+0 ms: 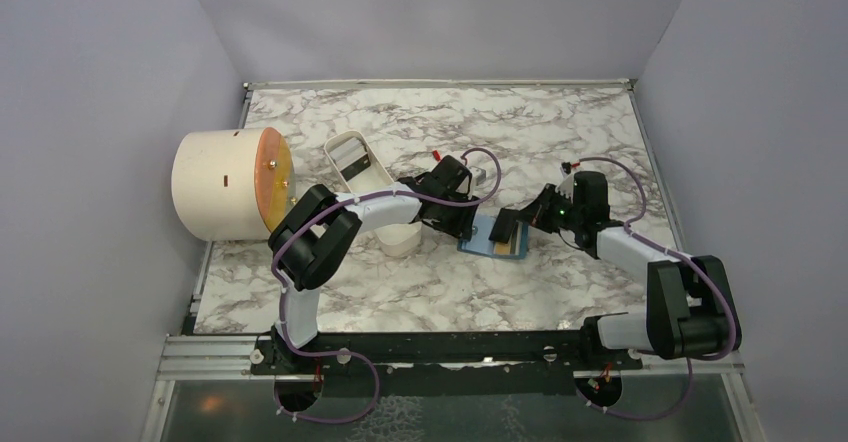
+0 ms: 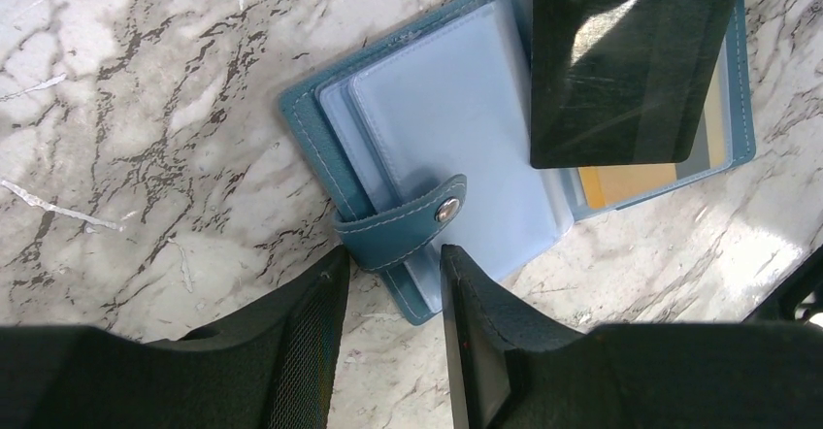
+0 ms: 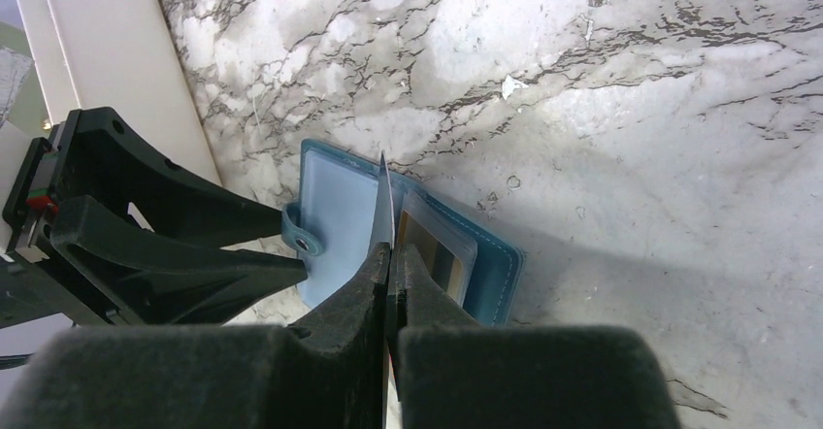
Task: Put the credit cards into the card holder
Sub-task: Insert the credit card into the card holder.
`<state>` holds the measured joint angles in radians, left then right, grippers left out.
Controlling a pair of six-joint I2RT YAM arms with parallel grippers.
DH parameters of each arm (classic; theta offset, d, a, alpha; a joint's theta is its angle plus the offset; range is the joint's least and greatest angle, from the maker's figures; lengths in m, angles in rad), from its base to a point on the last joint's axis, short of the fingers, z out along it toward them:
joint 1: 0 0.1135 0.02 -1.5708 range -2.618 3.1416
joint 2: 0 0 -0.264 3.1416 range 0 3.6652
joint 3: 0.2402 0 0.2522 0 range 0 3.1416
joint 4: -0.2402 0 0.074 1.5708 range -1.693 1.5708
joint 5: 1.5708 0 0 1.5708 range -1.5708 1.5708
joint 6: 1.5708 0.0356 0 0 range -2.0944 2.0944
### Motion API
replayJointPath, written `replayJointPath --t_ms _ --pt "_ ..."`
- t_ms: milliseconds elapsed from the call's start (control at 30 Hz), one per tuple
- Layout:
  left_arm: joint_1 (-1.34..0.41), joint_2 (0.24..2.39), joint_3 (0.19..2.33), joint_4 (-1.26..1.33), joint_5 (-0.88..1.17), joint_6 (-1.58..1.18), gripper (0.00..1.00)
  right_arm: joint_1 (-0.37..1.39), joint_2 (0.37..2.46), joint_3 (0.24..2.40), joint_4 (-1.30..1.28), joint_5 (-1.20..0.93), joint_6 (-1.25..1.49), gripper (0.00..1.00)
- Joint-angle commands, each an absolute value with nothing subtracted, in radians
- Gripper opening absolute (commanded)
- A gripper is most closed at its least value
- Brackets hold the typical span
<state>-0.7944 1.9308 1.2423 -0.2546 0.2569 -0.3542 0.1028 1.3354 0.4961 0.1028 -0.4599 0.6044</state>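
The card holder (image 1: 487, 237) lies open on the marble, teal with pale clear sleeves (image 2: 456, 109). The yellow-orange card (image 2: 626, 182) sits in its right-hand pocket and also shows in the right wrist view (image 3: 424, 238). My right gripper (image 3: 391, 254) is shut on the dark grey card (image 2: 621, 60), which it holds on edge over the holder's right half; the card appears edge-on in the right wrist view (image 3: 383, 201). My left gripper (image 2: 393, 266) is open at the holder's left edge, its fingertips either side of the snap strap (image 2: 403, 227).
A cream cylinder with a round orange face (image 1: 225, 184) lies at the far left. A long white oval tray (image 1: 362, 174) stands behind my left arm. A small red-tipped item (image 1: 437, 154) lies behind the left gripper. Grey walls enclose the table.
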Motion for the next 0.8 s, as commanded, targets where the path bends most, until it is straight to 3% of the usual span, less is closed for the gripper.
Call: replayJointPath --t_ms 0,767 --pt "-0.802 1.928 1.221 -0.254 0.25 -0.362 0.41 0.094 1.307 0.485 0.118 -0.437 0.575 0.01" --pt "-0.805 1.927 1.208 -0.235 0.291 -0.387 0.42 0.091 1.334 0.426 0.194 -0.454 0.579 0.01"
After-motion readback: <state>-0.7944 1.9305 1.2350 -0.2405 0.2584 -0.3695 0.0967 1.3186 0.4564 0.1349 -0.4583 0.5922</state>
